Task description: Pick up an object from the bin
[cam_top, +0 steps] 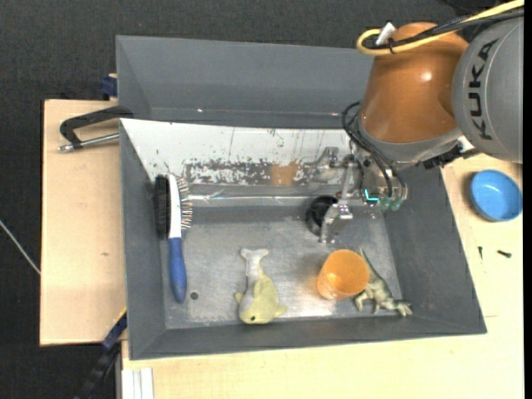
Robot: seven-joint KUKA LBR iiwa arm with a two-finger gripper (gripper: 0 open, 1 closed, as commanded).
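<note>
My gripper [332, 225] hangs low in the right half of the bin, under the arm's orange cover. Right beside it on the left lies a small black round thing [316, 214], touching or nearly touching it. An orange cup [342, 274] lies on its side just below the gripper, its mouth facing the camera. A small olive toy dinosaur [382, 298] lies to the right of the cup, near the bin's front wall.
A yellow-green plush whale [258, 294] lies at the front middle of the bin. A brush with a blue handle and dark bristles [174, 238] lies along the left wall. The bin's sloping walls stand close on the gripper's right.
</note>
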